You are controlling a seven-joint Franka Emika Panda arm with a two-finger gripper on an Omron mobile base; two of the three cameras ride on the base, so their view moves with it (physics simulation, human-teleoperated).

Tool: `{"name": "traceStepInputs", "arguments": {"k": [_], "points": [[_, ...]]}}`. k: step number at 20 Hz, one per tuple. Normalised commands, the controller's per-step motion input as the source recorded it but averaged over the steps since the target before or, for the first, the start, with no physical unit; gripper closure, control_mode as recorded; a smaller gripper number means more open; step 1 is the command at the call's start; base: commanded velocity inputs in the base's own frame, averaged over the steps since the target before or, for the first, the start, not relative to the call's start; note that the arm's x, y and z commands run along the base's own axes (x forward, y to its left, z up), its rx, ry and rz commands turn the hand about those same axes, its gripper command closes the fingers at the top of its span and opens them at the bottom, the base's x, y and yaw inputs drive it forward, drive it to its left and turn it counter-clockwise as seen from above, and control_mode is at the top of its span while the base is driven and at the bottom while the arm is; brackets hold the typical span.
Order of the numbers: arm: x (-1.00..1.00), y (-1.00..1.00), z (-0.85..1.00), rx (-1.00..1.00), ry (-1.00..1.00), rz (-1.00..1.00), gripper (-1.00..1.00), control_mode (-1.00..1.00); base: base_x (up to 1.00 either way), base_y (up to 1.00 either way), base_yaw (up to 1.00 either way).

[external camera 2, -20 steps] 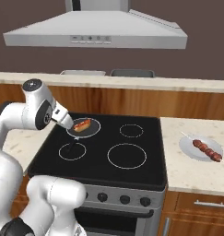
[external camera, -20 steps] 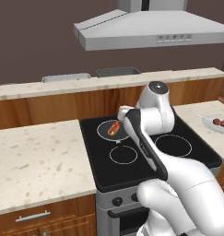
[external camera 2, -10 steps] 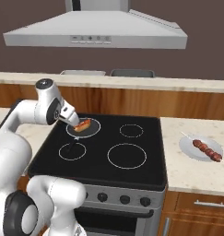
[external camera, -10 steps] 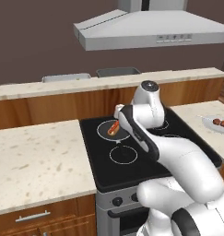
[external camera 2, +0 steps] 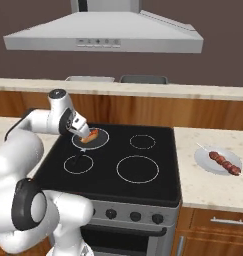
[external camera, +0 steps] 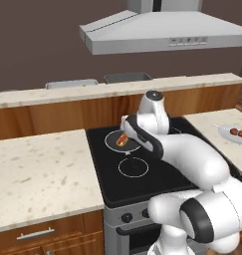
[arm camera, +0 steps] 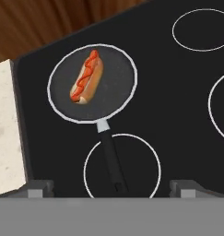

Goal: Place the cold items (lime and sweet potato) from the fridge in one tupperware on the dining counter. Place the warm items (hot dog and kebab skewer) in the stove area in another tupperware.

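Observation:
A hot dog (arm camera: 87, 77) with a red sauce stripe lies in a small dark frying pan (arm camera: 117, 94) on the back left burner of the black stove. The pan's handle (arm camera: 111, 161) points toward me. My gripper (arm camera: 111, 189) hovers above the handle end, open, with nothing between its fingertips (arm camera: 39, 188). From the base, the gripper (external camera: 128, 131) sits just right of the hot dog (external camera: 121, 140); from the other side, the gripper (external camera 2: 83, 133) is just left of the hot dog (external camera 2: 91, 135). The kebab skewer (external camera 2: 224, 162) rests on a white plate (external camera 2: 207, 159) on the right counter.
Two grey tupperware boxes (external camera 2: 90, 78) (external camera 2: 143, 79) stand on the raised dining counter behind the stove. A range hood (external camera: 162, 32) hangs above. Three other burners (external camera 2: 137, 169) are bare. A speckled counter (external camera: 38, 174) lies left of the stove.
The arm has swung in over the stove, bringing the hand closer above the pan and its handle. Hot dog, pan and kebab have stayed put.

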Motion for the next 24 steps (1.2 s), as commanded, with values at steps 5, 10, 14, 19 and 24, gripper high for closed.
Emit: {"name": "traceStepInputs", "arguments": {"k": [5, 10, 14, 19, 24], "points": [[0.43, 0.03, -0.32, 0.00, 0.03, 0.00, -1.00, -1.00, 0.00, 0.00, 0.00], [0.49, 0.04, -0.33, 0.00, 0.07, 0.00, -1.00, -1.00, 0.00, 0.00, 0.00], [0.58, 0.11, -0.30, 0.00, 0.10, 0.00, -1.00, -1.00, 0.00, 0.00, 0.00], [0.51, 0.14, -0.29, 0.00, 0.11, 0.00, -1.00, -1.00, 0.00, 0.00, 0.00], [0.38, 0.06, -0.28, 0.00, 0.10, 0.00, -1.00, -1.00, 0.00, 0.00, 0.00]]}}
